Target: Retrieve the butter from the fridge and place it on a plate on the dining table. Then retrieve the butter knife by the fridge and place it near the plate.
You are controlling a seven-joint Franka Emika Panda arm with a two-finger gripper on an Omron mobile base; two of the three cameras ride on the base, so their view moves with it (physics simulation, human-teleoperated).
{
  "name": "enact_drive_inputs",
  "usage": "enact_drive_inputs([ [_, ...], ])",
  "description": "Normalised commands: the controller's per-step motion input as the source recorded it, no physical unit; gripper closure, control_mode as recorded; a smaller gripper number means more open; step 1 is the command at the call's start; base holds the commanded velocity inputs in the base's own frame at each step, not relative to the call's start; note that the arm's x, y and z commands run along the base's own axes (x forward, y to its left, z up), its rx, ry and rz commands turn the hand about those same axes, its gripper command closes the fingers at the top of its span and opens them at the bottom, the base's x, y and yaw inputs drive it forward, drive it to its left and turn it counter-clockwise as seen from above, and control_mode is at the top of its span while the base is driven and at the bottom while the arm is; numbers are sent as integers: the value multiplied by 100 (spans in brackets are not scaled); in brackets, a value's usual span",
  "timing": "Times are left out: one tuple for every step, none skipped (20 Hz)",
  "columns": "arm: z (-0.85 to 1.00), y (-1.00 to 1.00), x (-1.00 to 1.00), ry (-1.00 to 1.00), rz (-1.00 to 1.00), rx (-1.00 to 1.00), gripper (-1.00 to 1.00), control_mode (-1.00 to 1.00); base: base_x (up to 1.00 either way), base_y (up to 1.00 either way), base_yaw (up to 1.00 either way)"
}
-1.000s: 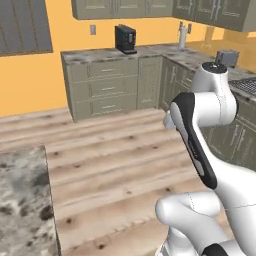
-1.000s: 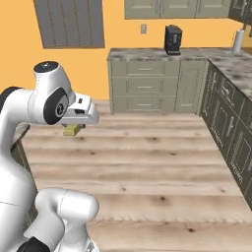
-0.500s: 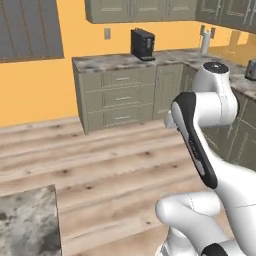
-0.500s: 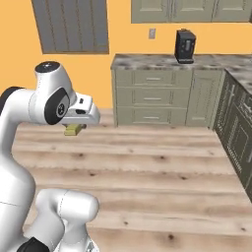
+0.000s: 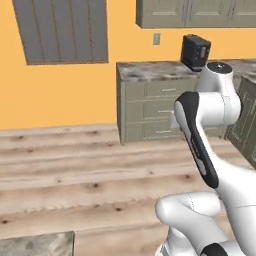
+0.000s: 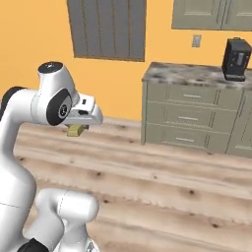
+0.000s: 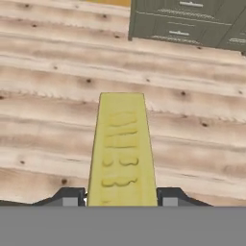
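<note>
- Pincer [image 7: 122, 196] was clamped on the butter [image 7: 122, 149]; one dark fingertip sat on each side of the yellow stick's near end, and the stick stuck out forward between them.
- Right base view: butter [image 6: 75, 129] seen as a small yellow block tucked under the hand, held off the wood floor [image 6: 162, 182], not resting on anything.
- Arm was folded in close to the body, hand pointing down and forward over the floor planks.
- Around it: olive-green cabinets [image 6: 189, 120] with a marbled top ahead, a black appliance [image 6: 234, 58] on that top, orange wall with a grey shuttered window [image 6: 108, 27] to the side.
- A corner of grey marbled stone [image 5: 35, 245] sat at the bottom left of the left base view; could be the dining table, can't tell for sure. No plate seen.
- Judged step: carrying the butter to the dining table, placement not yet done, knife not yet touched.
- To do it well: keep the squeeze steady, butter likely soft and slippery; keep the arm tucked while the base drives; avoid tilting the stick nose-down; find the plate before lowering.
</note>
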Motion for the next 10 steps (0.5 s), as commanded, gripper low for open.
enact_drive_inputs([
  [0, 0, 0, 0, 0, 0, 100, 100, 100, -22, 66],
  [0, 0, 0, 0, 0, 0, 100, 100, 100, -27, 69],
  [0, 0, 0, 0, 0, 0, 100, 100, 100, -42, 68],
  [0, 0, 0, 0, 0, 0, 100, 100, 91, -44, 70],
  [0, 0, 0, 0, 0, 0, 100, 100, 81, -29, 78],
  [0, 0, 0, 0, 0, 0, 100, 100, 70, -21, 83],
  [0, 0, 0, 0, 0, 0, 100, 100, 69, -25, 82],
  [0, 0, 0, 0, 0, 0, 100, 100, 69, -26, 81],
  [0, 0, 0, 0, 0, 0, 100, 100, 57, -28, 83],
  [0, 0, 0, 0, 0, 0, 100, 100, 37, -36, 83],
])
